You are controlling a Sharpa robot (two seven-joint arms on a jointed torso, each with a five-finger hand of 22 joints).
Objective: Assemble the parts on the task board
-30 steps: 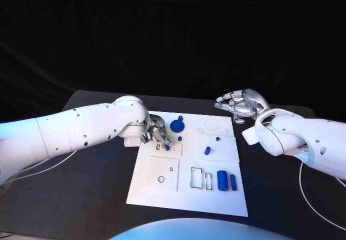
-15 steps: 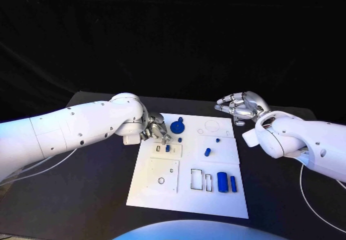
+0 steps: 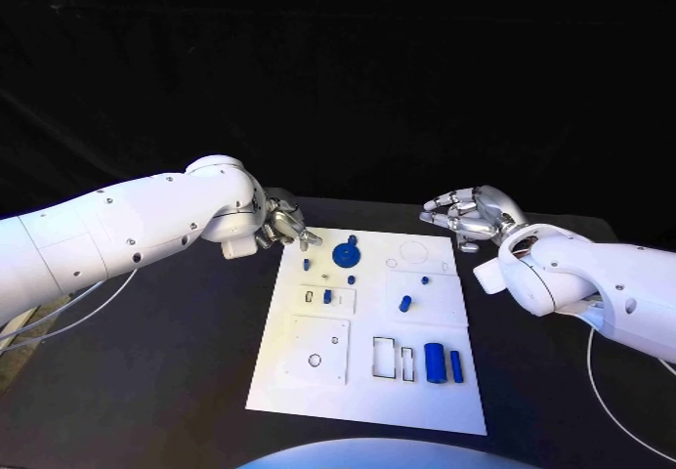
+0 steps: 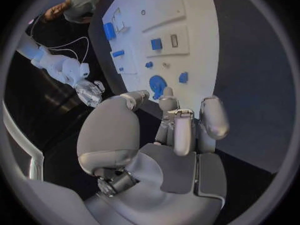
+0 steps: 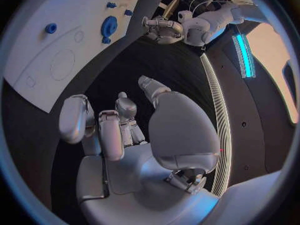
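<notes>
The white task board (image 3: 369, 389) lies in the middle of the black table. On it are a blue round part (image 3: 347, 254), several small blue parts such as one (image 3: 405, 303) near its middle, and two blue cylinders (image 3: 434, 362) near the right edge. My left hand (image 3: 286, 230) hovers just off the board's far left corner, its fingers curled in with nothing in them. My right hand (image 3: 472, 215) hangs past the far right corner, curled and holding nothing. The left wrist view shows the left hand (image 4: 162, 130) beside the board (image 4: 194, 35) and the round part (image 4: 157, 83).
Black table (image 3: 169, 371) surrounds the board on all sides. White cables (image 3: 599, 391) trail off both arms at the table's sides. The right wrist view has the right hand (image 5: 131, 130), the board (image 5: 56, 45) and the left hand (image 5: 162, 27) beyond it.
My left hand has moved away from the small blue part on the board's left side and drawn back toward the far left corner. The part stays on the board. My right hand has barely moved.
</notes>
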